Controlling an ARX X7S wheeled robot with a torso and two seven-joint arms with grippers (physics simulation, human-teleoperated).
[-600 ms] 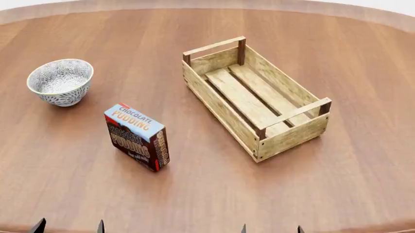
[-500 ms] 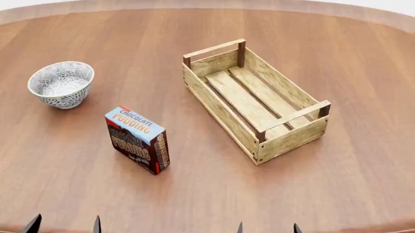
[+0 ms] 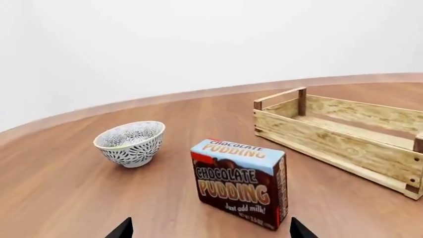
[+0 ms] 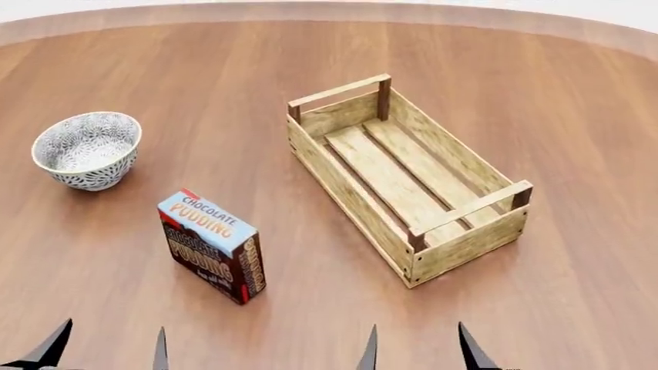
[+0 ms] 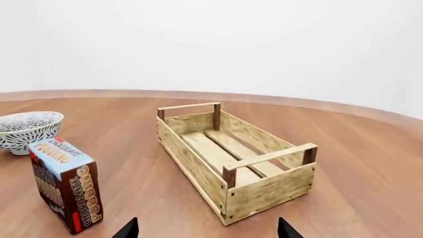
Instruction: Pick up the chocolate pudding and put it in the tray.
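Light-blue-topped chocolate pudding [image 4: 213, 245]: upright on tabletop [image 4: 535, 92], between bowl [image 4: 85, 149] and tray [image 4: 407, 176] (tray empty). Left claw [image 4: 103, 348] and right claw [image 4: 420, 348]: tips spread, released, grasping nothing. Step: approach. Next: left claw must straddle the carton.

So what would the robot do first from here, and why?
Probably reach the left gripper forward toward the chocolate pudding. The carton stands upright on the table, untouched, outside the tray, and nearer the left arm than the right. Both sets of jaws look open and hold nothing.
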